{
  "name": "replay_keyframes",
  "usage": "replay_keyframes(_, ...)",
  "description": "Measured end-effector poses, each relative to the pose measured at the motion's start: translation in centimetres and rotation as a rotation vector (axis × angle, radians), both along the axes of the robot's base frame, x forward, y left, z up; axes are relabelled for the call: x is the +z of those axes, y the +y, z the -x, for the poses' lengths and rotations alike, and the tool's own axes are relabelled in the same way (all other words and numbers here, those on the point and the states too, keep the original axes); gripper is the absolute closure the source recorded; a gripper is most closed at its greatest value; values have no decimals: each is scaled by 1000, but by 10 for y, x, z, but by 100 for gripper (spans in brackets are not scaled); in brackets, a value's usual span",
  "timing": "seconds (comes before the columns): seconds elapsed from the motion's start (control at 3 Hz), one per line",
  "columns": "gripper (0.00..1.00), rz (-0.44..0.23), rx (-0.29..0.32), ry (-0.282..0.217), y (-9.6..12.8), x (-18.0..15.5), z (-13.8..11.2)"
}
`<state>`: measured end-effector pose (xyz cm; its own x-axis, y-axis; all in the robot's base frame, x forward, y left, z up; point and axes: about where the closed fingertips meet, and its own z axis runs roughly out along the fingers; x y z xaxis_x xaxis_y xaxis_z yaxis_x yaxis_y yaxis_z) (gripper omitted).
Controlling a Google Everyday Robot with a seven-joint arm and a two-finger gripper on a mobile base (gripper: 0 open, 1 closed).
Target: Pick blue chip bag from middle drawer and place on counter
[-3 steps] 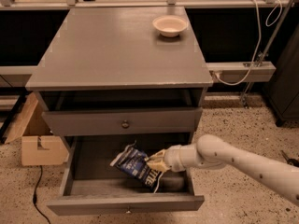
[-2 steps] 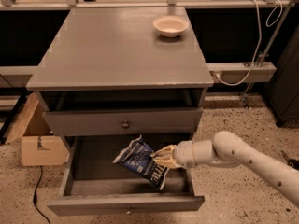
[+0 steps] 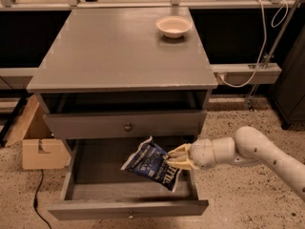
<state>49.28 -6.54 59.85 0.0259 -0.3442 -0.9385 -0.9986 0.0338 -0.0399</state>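
Camera view, read left to right: a cardboard box sits on the floor just left of the middle drawer, which is pulled fully open. The blue chip bag hangs tilted above the right half of the drawer. Its right edge is pinched between the closed fingers of the end effector, which reaches in over the drawer's right wall. Compared with a second ago, the bag sits a little higher and further right above the drawer floor, and the arm has drawn back to the right. That suggests the grasp has held and the lift out has begun. Above the drawer, the grey table carries only a small cream bowl at its far right. The bag has yet to be carried up and set down there.
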Motion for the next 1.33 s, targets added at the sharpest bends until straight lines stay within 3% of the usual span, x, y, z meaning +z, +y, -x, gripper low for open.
replay_keyframes(0.67,100,15,1,-22,10,18,-1)
replay_keyframes(1.33,100,95,-58,-197,39,143,-36)
